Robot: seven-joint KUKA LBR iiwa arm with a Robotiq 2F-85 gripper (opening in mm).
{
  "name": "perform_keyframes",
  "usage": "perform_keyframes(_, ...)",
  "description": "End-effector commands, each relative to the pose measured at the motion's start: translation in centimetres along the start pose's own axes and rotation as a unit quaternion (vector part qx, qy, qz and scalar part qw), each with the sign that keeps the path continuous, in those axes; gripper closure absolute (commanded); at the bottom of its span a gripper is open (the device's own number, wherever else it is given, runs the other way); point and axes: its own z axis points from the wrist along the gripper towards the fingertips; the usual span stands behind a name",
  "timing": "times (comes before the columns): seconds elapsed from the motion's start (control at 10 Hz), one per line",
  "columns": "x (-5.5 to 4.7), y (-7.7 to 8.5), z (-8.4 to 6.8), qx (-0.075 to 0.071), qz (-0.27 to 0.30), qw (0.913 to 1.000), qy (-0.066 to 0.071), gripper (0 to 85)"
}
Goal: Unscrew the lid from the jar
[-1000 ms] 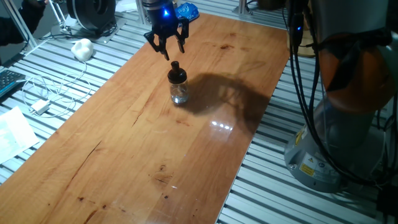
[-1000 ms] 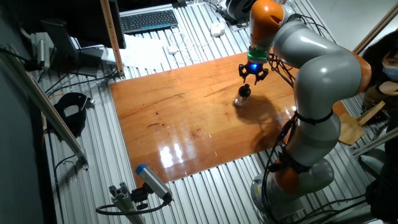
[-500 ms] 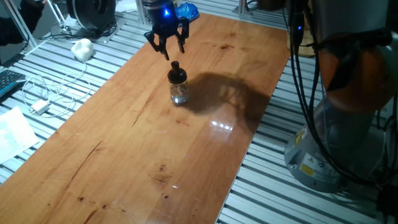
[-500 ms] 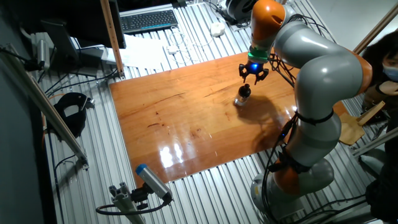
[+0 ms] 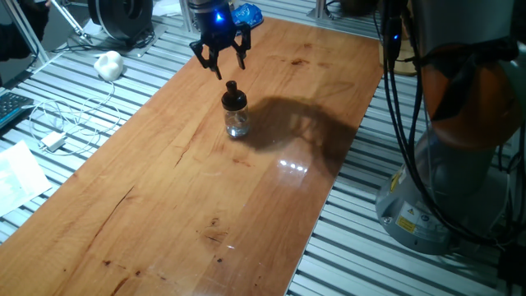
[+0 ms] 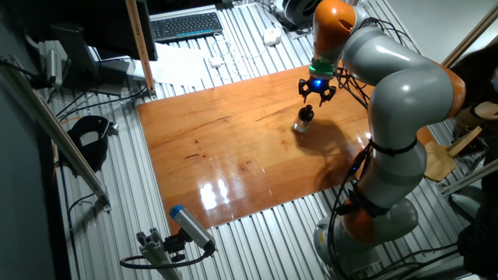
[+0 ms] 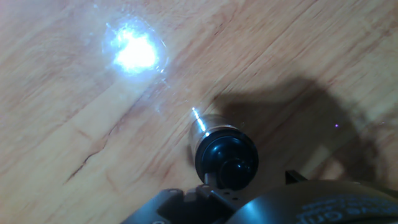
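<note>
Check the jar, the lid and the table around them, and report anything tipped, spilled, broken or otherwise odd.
Nothing stands out. The jar stands upright on the wooden table, with the lid still seated squarely on top. No spill or damage shows around it. The pincer hangs open above the lid, touching nothing.

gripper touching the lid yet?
Apart. One fixed view shows the gripper open above the lid, with bare table visible between the fingertips and the knob. The jar stands upright, lid on.
</note>
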Motion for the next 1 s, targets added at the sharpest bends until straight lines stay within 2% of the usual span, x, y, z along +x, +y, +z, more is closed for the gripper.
perform_keyframes(0.0, 0.0, 0.0, 0.0, -0.007, -0.002, 1.0, 0.005, 17.0)
perform_keyframes(0.1, 0.1, -0.2, -0.1, -0.011, -0.003, 0.9999, 0.007, 17.0)
perform_keyframes(0.2, 0.5, -0.4, 0.0, -0.017, -0.006, 0.9998, 0.002, 17.0)
perform_keyframes(0.4, 1.4, -0.7, 0.6, -0.029, -0.013, 0.9993, -0.018, 17.0)
perform_keyframes(0.9, 0.6, -0.3, 1.6, -0.033, -0.013, 0.999, -0.027, 17.0)
